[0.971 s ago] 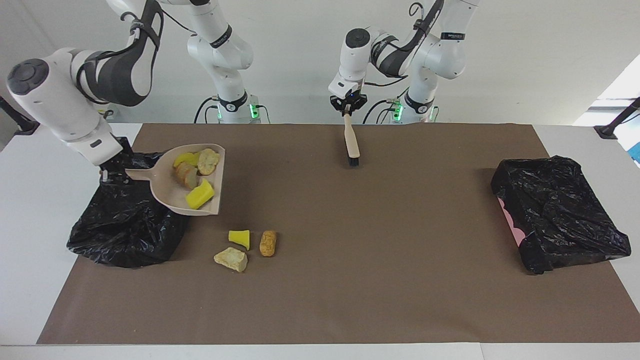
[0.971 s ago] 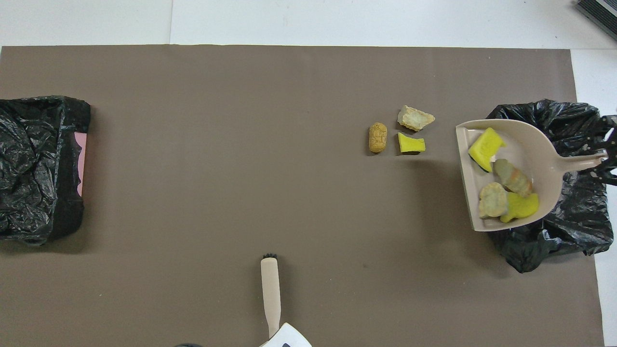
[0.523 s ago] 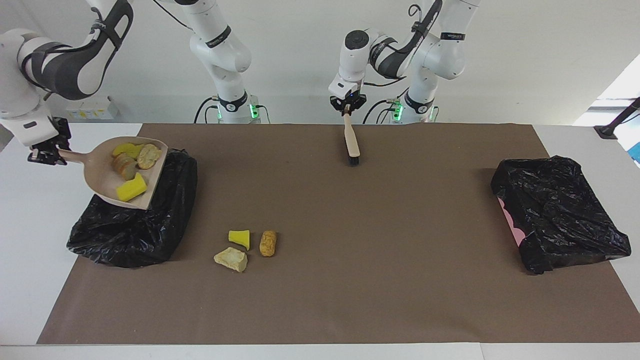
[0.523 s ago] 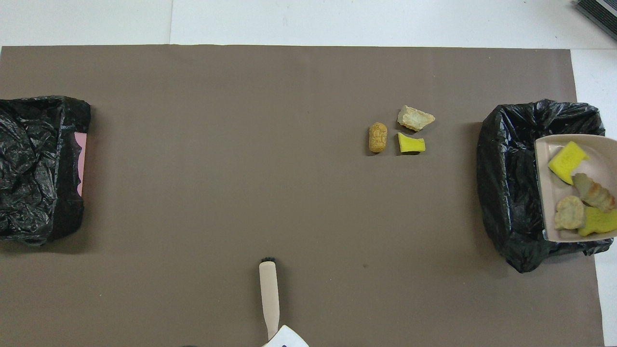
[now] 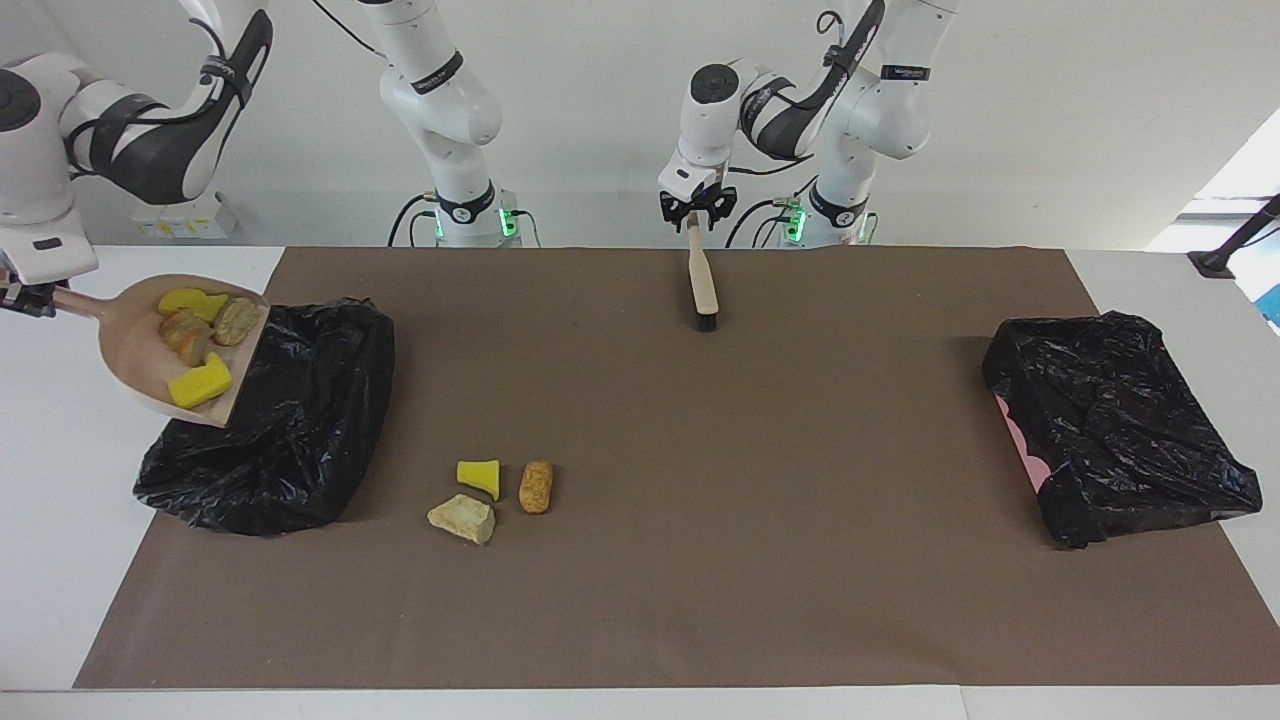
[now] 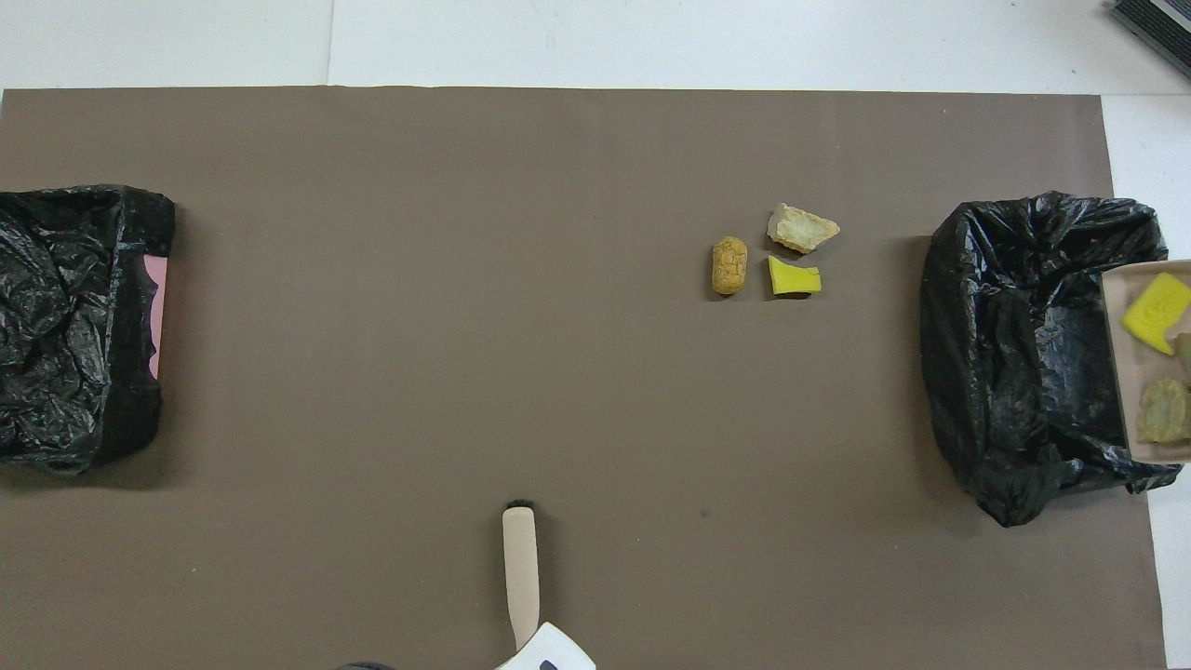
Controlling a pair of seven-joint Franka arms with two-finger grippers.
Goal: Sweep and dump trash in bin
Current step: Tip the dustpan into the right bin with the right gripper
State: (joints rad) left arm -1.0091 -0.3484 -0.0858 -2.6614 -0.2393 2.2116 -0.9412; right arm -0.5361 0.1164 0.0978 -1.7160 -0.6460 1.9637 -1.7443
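My right gripper (image 5: 28,298) is shut on the handle of the beige dustpan (image 5: 140,345), which hangs tilted over the outer edge of the black-bagged bin (image 5: 290,420) at the right arm's end of the table. Several pieces of trash (image 5: 200,385) lie in the pan, both yellow sponge chunks and brown lumps. Three more scraps lie on the brown mat beside the bin: a yellow wedge (image 5: 479,476), a brown lump (image 5: 536,486) and a pale lump (image 5: 462,519). The brush (image 5: 703,285) lies on the mat near the robots. My left gripper (image 5: 697,212) stands open at its handle end.
A second black-bagged bin (image 5: 1110,420) with a pink edge sits at the left arm's end of the table. The brown mat (image 5: 750,560) covers most of the white table. In the overhead view the dustpan (image 6: 1154,363) is cut off by the frame edge.
My right arm carried the loaded dustpan off the mat and across the bin to its outer edge. My left gripper opened and let go of the brush handle.
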